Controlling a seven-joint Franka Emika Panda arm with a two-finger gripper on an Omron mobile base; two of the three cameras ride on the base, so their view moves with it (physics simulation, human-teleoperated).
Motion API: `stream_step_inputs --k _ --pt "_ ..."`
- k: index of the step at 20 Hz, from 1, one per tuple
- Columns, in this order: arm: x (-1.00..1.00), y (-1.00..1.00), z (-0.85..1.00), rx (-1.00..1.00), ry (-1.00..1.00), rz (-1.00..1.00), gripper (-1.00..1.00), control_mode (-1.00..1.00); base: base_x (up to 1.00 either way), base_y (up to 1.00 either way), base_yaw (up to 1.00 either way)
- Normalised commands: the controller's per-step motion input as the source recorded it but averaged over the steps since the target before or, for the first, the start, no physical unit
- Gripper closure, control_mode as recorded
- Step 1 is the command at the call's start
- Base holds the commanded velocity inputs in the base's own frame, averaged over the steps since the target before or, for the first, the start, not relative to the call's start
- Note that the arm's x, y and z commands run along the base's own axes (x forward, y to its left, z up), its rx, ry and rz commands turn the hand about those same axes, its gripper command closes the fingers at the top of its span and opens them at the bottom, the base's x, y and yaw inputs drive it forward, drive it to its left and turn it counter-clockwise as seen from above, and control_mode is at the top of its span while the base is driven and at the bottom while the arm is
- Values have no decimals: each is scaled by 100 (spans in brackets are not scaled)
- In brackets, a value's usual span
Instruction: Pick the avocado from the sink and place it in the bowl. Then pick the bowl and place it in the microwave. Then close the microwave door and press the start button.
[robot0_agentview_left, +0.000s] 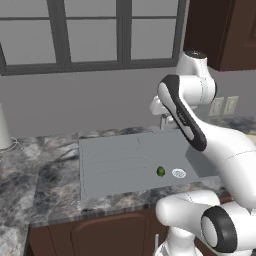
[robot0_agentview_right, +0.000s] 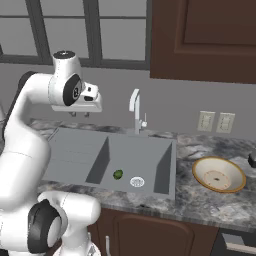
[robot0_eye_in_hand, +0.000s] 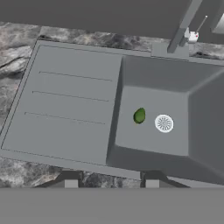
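The small dark green avocado (robot0_agentview_left: 160, 171) (robot0_agentview_right: 118, 174) (robot0_eye_in_hand: 139, 116) lies on the floor of the grey sink (robot0_agentview_left: 115, 165) (robot0_agentview_right: 150, 150) (robot0_eye_in_hand: 153, 83), just left of the white drain disc (robot0_eye_in_hand: 164, 123). My gripper (robot0_agentview_right: 80, 114) (robot0_eye_in_hand: 110, 180) hangs high above the sink's ribbed drainboard, well clear of the avocado. It is open, with nothing between its fingertips (robot0_eye_in_hand: 70, 179). The cream-tan bowl (robot0_agentview_right: 218, 174) stands on the counter to the right of the sink. The microwave and its door are out of view.
A thin silver faucet (robot0_agentview_right: 135, 107) (robot0_eye_in_hand: 181, 35) rises behind the basin. Marble counter (robot0_agentview_left: 45, 175) (robot0_agentview_right: 200, 200) surrounds the sink, with wall outlets (robot0_agentview_right: 215, 121) behind the bowl. A dark wall cabinet (robot0_agentview_right: 205, 35) hangs above right. A dark object (robot0_agentview_right: 252, 160) sits at the far right edge.
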Motion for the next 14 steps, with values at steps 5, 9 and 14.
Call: stream_step_inputs --k 5,9,14 --pt "-38 -27 -7 0 -1 -3 -100 -100 0 0 0" --pt "-71 -81 -87 0 8 -17 -100 -100 0 0 0" --pt "-15 -71 -100 0 27 -16 -100 -100 0 0 0"
